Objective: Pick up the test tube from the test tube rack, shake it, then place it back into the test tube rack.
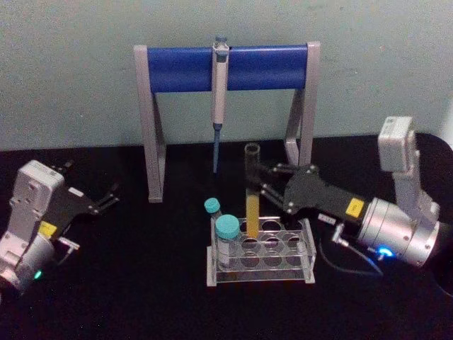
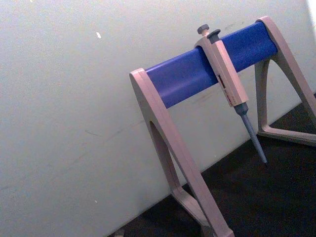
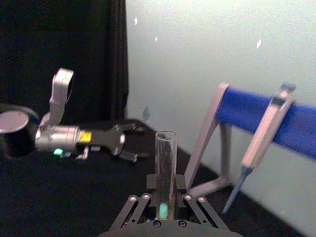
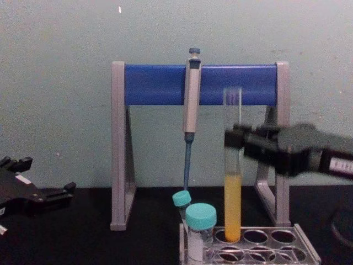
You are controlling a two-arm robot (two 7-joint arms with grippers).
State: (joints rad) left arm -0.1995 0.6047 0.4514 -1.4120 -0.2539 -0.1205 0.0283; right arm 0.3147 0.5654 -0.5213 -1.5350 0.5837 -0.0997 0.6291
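Chest view: right gripper [image 4: 234,141] clamps the one test tube [image 4: 232,204]; below it, two vials [image 4: 201,216] in one test tube rack [image 4: 302,236], front cut off. Left gripper [image 1: 111,197] parked, spread.

Place: laboratory bench
Evidence: grey-and-blue pipette [image 1: 219,92] on blue-barred grey stand [image 1: 269,67]; clear plastic test tube rack [image 1: 259,275]; teal-capped vials [image 1: 228,230]

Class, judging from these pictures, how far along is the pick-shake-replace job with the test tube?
Done: the right gripper is closed high on the test tube. In hand: the tube's bottom sits in a hole of the test tube rack, so lifting out and setting back look alike. Left: any shaking not done, then release. The left gripper idles open, far left.
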